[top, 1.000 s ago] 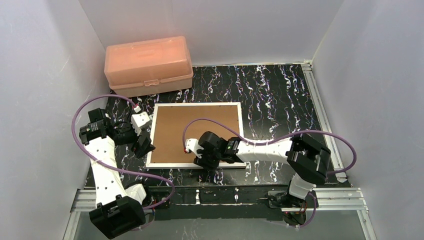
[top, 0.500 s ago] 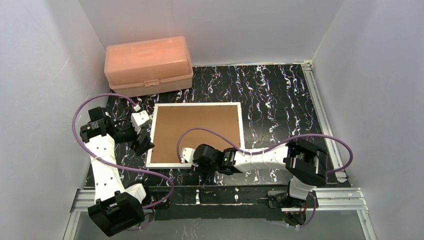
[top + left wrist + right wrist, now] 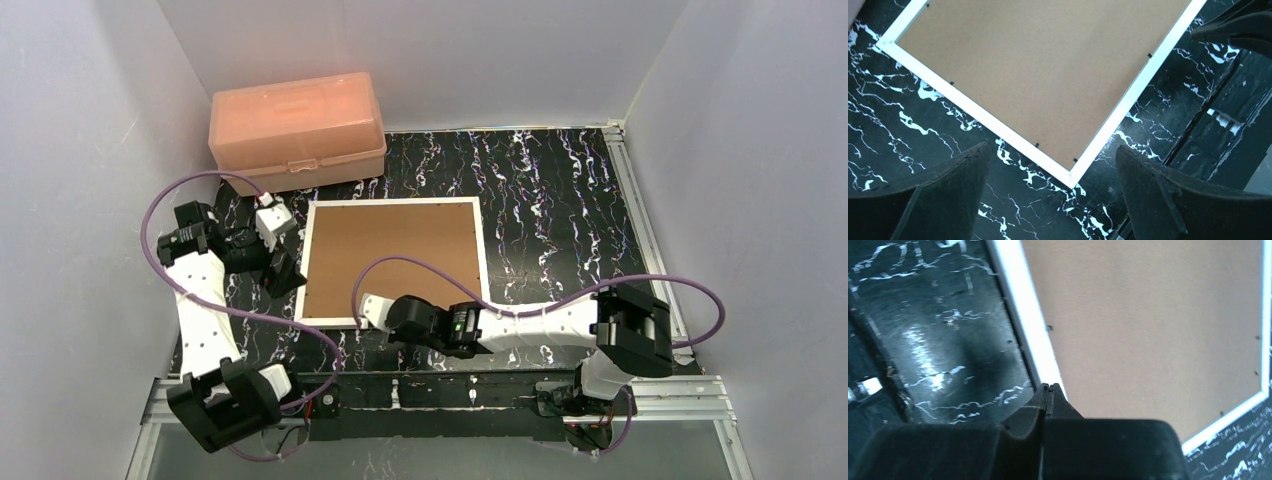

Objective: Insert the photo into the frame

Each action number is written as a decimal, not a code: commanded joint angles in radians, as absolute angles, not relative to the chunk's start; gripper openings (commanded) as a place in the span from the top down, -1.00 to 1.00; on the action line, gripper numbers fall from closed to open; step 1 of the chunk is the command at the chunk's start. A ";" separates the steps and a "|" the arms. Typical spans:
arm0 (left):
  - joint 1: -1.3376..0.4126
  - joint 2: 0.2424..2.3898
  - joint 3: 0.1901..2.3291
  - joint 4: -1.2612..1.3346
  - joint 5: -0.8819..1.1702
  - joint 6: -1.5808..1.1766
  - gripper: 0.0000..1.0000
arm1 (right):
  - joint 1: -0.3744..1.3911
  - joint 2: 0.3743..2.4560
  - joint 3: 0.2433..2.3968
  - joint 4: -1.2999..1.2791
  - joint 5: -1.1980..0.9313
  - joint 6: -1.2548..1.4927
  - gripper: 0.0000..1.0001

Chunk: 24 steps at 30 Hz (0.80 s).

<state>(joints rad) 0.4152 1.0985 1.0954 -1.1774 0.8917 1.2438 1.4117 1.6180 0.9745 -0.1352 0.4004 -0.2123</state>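
Observation:
The white frame (image 3: 306,262) lies flat on the black marble table with the brown backing board (image 3: 395,260) filling it. The photo is hidden. My left gripper (image 3: 283,270) is open and empty, hovering at the frame's near left corner; in the left wrist view (image 3: 1052,147) that corner of the frame (image 3: 998,126) lies between the spread fingers. My right gripper (image 3: 385,325) is shut on nothing, its tips at the frame's near edge; the right wrist view (image 3: 1049,386) shows them on the white frame edge (image 3: 1018,295) beside the board (image 3: 1148,330).
A salmon-pink plastic box (image 3: 297,130) stands at the back left, close behind the frame. White walls enclose the table on three sides. Metal rails (image 3: 640,215) run along the right and near edges.
My right gripper has risen a little and turned, still at the frame's near edge. My left gripper has drawn back a little. The frame has shifted slightly away.

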 commanded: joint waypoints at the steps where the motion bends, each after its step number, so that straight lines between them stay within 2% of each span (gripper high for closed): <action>1: 0.414 1.197 1.159 -1.156 0.870 1.071 -0.81 | 1.379 1.538 1.001 -0.167 0.463 -0.165 0.97; 5: 0.414 1.266 1.161 -1.106 0.819 0.966 -0.73 | 1.376 1.505 0.980 -0.180 0.460 -0.142 0.97; 7: 0.414 1.273 1.154 -1.139 0.820 1.030 -0.71 | 1.360 1.492 0.973 -0.183 0.460 -0.117 0.96; 9: 0.414 1.239 1.113 -1.138 0.816 1.098 -0.75 | 1.302 1.482 0.972 -0.195 0.463 -0.047 0.77; 11: 0.414 1.214 1.087 -1.097 0.793 1.102 -0.79 | 1.196 1.465 0.980 -0.219 0.487 0.060 0.28; 13: 0.414 1.234 1.092 -1.088 0.777 1.092 -0.80 | 1.065 1.449 0.994 -0.278 0.513 0.169 0.06; 14: 0.414 1.255 1.099 -1.088 0.767 1.079 -0.80 | 1.000 1.443 0.998 -0.300 0.516 0.222 -0.14; 15: 0.414 1.281 1.106 -1.082 0.759 1.057 -0.77 | 0.906 1.441 0.996 -0.318 0.484 0.267 -0.25; 19: 0.413 1.357 1.103 -1.044 0.746 0.976 -0.67 | 0.703 1.475 0.969 -0.315 0.307 0.344 -0.31; 24: 0.381 1.326 1.024 -1.046 0.747 1.081 -0.72 | 0.626 1.559 0.978 -0.281 0.199 0.339 -0.33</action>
